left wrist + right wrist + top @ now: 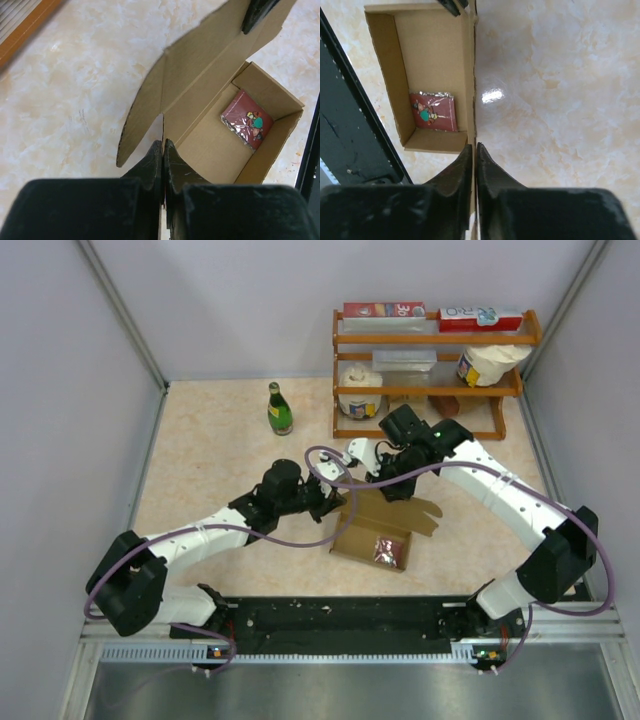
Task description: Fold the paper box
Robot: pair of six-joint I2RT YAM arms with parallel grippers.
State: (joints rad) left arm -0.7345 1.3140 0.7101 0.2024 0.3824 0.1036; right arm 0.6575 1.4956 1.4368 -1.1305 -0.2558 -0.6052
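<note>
Box point(372, 532) sits open mid-table, red packet point(247, 120) inside, with left gripper point(163, 145) and right gripper point(474, 147) each pinched on its raised lid; we judge both ends should swing over together, level, so the crease folds clean.

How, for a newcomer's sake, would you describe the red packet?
Find the wooden shelf, far right. Before it lies an open brown box; the packet lies at its right end. Alone inside, it is dark red with foil edges.
</note>
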